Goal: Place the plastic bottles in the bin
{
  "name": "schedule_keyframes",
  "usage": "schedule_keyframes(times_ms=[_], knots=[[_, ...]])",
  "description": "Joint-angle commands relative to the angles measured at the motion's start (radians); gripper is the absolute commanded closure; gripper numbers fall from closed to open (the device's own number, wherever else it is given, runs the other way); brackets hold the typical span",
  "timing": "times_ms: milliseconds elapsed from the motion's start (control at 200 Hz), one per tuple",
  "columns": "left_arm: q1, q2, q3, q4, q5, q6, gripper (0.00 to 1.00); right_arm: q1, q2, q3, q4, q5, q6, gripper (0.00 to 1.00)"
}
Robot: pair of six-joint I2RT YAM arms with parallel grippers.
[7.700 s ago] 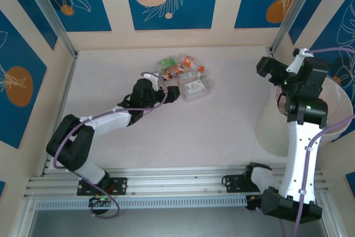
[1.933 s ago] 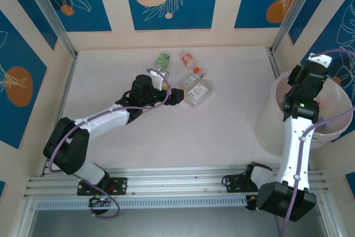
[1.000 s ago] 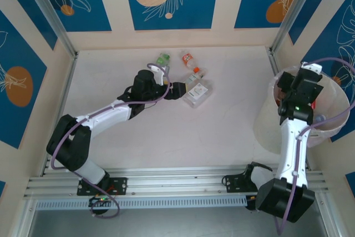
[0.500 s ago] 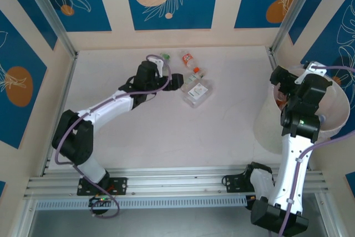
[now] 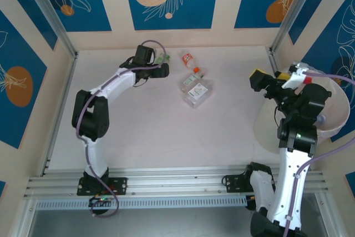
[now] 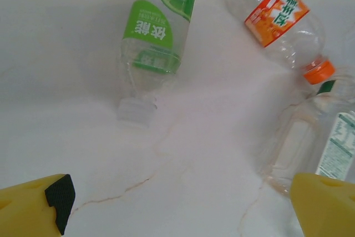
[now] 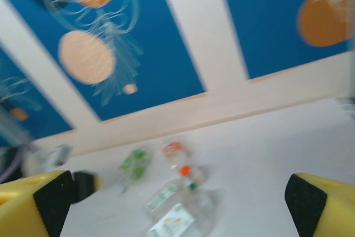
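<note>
The right pincer (image 5: 259, 79) has swung out of the bin (image 5: 334, 112) behind it, fingers apart and empty — one delivery looks done. The left pincer (image 6: 188, 201) has moved away from the white-label bottle (image 6: 327, 142), now off to its right, and gapes wide before the green-label bottle (image 6: 155, 31) — likely next. The orange-label bottle (image 6: 280, 18) lies ahead-right.

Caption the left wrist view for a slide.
Open left gripper facing a green-label bottle, an orange-label bottle and a white-label bottle lying on the white table.
</note>
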Motion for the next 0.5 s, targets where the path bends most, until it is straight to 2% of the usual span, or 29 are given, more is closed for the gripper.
schedule_keyframes(times_ms=[0, 120, 230, 360, 495], knots=[[0.011, 0.084, 0.132, -0.13, 0.019, 0.057, 0.0, 0.088, 0.033, -0.004, 0.042, -0.198, -0.005, 0.0], [0.013, 0.174, 0.256, -0.18, -0.031, 0.058, 0.0, 0.256, 0.061, -0.008, 0.013, -0.044, -0.057, 0.0], [0.017, 0.247, 0.35, -0.186, -0.064, 0.081, 0.0, 0.366, 0.085, -0.033, 0.031, 0.02, -0.073, 0.01], [0.023, 0.361, 0.501, -0.24, -0.114, 0.087, 0.0, 0.45, 0.109, -0.052, 0.046, 0.087, -0.086, 0.01], [0.031, 0.503, 0.709, -0.349, -0.107, 0.071, 0.0, 0.49, 0.114, -0.05, 0.029, 0.15, -0.115, 0.0]])
